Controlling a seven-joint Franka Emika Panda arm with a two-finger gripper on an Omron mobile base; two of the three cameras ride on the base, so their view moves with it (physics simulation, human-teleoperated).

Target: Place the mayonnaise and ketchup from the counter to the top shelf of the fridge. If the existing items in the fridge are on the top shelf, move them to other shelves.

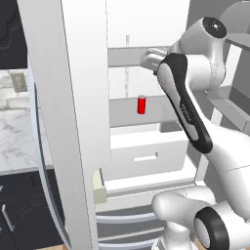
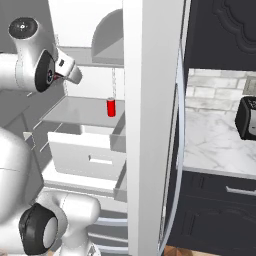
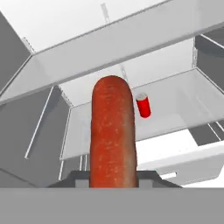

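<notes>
Reaching into the open fridge (image 1: pixel 73 122), the arm stood level with the top shelf (image 1: pixel 132 56), the red can (image 1: pixel 141 104) on the shelf below. From the right, the can (image 2: pixel 111 107) sat below the hand. Up close, the gripper (image 3: pixel 113 177) clamped the orange-red oval item (image 3: pixel 112 131), its long axis running away from the hand.

Thin light-grey lower shelf board (image 1: pixel 146 114) inside white fridge carrying small plain red cylindrical can (image 1: pixel 141 104), standing upright, white drawers (image 1: pixel 146 154) sitting just beneath it.
</notes>
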